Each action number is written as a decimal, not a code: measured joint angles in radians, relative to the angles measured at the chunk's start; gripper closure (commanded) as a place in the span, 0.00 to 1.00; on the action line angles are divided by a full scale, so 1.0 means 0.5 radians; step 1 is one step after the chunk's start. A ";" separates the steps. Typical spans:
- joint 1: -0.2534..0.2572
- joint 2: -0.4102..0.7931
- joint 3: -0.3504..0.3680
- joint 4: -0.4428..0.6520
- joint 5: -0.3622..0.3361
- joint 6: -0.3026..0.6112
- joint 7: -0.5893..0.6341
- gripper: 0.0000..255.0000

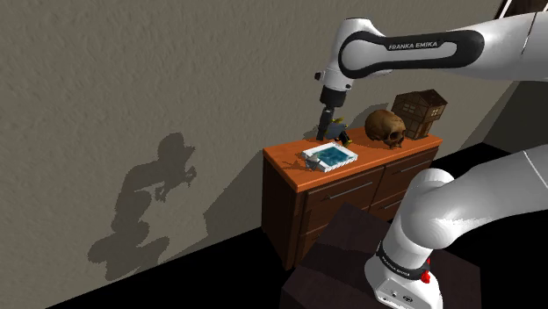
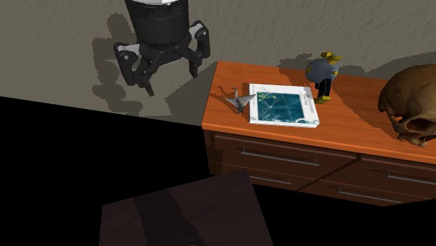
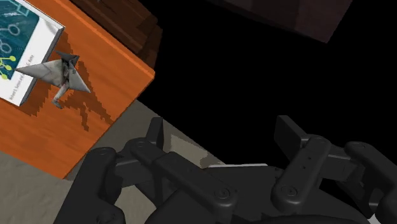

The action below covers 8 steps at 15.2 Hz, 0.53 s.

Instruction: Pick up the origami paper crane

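Wrist view: my end effector (image 3: 219,130) stood apart, pre-grasp, needing next to centre over the crane (image 3: 60,75) near the edge of the dresser (image 3: 38,143).

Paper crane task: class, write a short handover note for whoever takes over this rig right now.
The pincer is open and holds nothing, up in the air and apart from the crane.
The crane is grey and sits on the orange dresser top near its end, at the edge of the blue-and-white book.
Done: nothing grasped yet.
Left: bring the pincer down over the crane, shut on it, lift.
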<state>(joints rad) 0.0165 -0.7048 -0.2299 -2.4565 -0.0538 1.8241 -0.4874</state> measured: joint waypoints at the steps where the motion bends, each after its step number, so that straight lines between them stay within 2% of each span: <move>1: 0.006 0.025 -0.035 -0.013 -0.018 0.029 -0.070 0.00; 8: 0.059 0.414 -0.369 -0.001 -0.118 0.339 -0.640 0.00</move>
<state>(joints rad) 0.0458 -0.4978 -0.4144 -2.4572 -0.1127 1.9933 -0.8071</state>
